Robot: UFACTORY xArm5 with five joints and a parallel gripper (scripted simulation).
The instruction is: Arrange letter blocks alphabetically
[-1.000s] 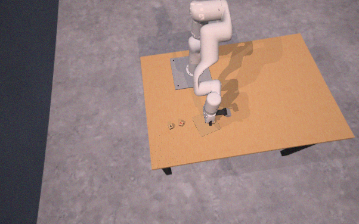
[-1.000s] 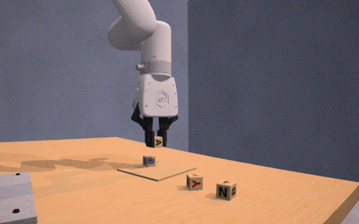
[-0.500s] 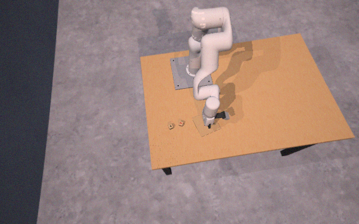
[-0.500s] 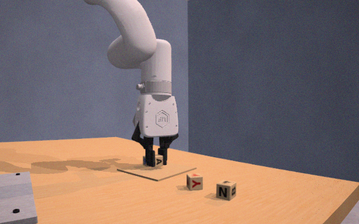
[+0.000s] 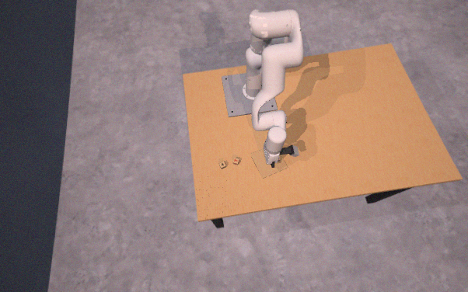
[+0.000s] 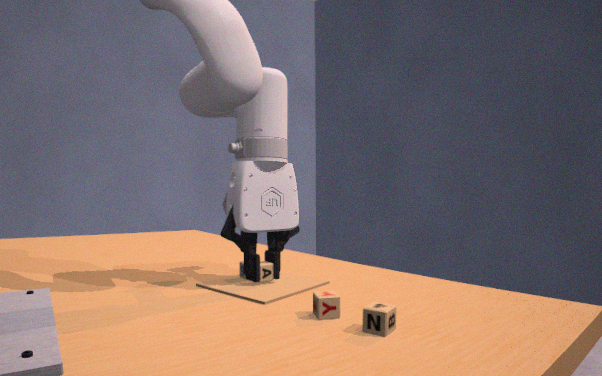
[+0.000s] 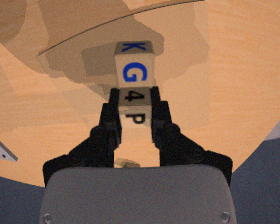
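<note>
My gripper (image 5: 273,165) (image 6: 265,272) (image 7: 135,99) points down over the mat (image 5: 261,168) (image 6: 267,295) (image 7: 186,95), shut on a wooden block (image 6: 267,273) (image 7: 135,118). Its top shows a black P, one side a 4, another an A. It is low at the mat; contact is unclear. The block with a blue G on top (image 7: 134,73) stands on the mat close beside it, mostly behind a finger in the exterior view. The block with a red Y (image 5: 236,160) (image 6: 326,306) and the block with N and B sides (image 5: 222,165) (image 6: 379,320) stand off the mat; the latter's top letter is unclear.
The grey base plate (image 5: 242,106) (image 6: 12,330) lies under the robot's base. The Y and N blocks stand apart from each other on the table (image 5: 363,128) (image 6: 217,340), to the left of the mat in the top view.
</note>
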